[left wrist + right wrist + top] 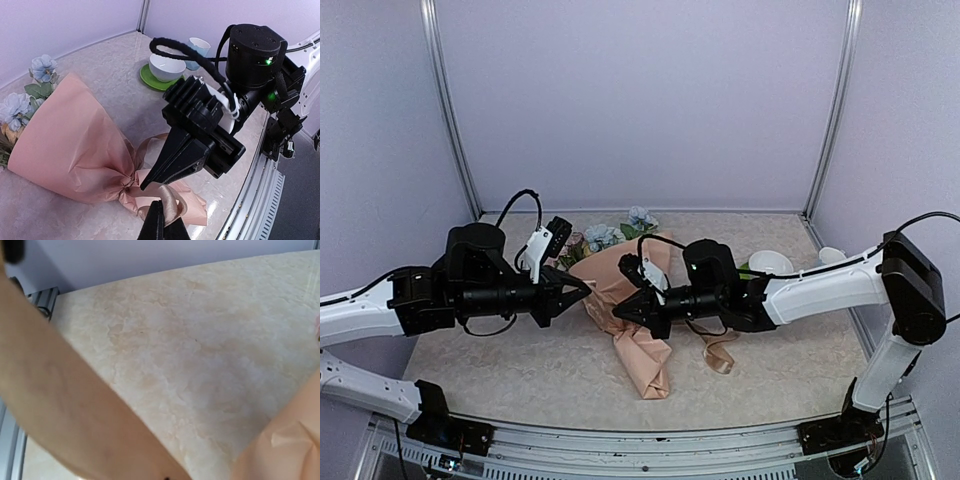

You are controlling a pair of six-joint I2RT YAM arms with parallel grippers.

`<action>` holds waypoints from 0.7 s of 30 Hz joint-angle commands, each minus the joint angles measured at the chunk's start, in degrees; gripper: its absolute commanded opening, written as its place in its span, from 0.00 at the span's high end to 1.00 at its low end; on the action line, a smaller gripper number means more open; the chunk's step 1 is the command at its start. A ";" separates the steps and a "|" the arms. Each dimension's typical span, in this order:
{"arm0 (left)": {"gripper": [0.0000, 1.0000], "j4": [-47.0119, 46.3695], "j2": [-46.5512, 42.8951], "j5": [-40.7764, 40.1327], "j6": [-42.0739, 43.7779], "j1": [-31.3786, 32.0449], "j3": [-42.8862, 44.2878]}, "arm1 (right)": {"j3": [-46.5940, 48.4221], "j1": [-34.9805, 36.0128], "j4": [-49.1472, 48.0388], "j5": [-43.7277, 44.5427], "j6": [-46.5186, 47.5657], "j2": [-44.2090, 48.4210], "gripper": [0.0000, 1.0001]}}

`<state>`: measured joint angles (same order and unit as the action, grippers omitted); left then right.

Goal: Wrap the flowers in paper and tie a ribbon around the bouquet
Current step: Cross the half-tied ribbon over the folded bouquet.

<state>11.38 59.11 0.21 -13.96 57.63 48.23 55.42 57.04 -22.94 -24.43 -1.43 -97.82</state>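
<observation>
Inside left gripper (pixel 162 220), pinched ribbon (pixel 171 206)

Looking down from high behind the near edge, taking in the whole table (pixel 500 360). Riding the left wrist, hovering close over the bouquet (pixel 70 145) and facing the right gripper (pixel 149 181); riding the right wrist, skimming the same table very near.

Soft, even light, bright all over.
Only faint shadows lie on the desk (pixel 500 370) under the arms; in the right wrist view the ribbon (pixel 75 410) sits against the lens, a wide out-of-focus smear.
</observation>
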 commanded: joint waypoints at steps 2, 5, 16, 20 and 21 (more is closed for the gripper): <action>0.99 0.90 -3.27 0.64 -3.38 -0.85 -4.21 | -1.45 -0.18 -0.96 2.47 0.01 1.68 1.00; 0.62 4.56 -3.95 0.31 -6.13 -0.02 -7.87 | -1.70 -1.00 -0.62 3.35 0.81 2.30 1.00; 0.33 -7.06 -1.11 -4.23 -3.25 8.97 -17.37 | -0.90 -2.28 0.12 1.79 4.60 1.63 1.00; 0.38 -20.53 2.44 -1.35 4.92 4.82 -18.36 | -1.11 -2.46 -1.17 -0.74 7.29 1.20 1.00; 0.38 -25.52 3.22 1.67 5.88 2.89 -19.29 | -1.28 -2.59 -1.53 -1.43 7.91 0.99 1.00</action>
<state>4.95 59.99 -2.13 -15.88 65.12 30.74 54.46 54.92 -22.74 -22.92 2.98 -97.27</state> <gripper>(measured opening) 0.622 0.006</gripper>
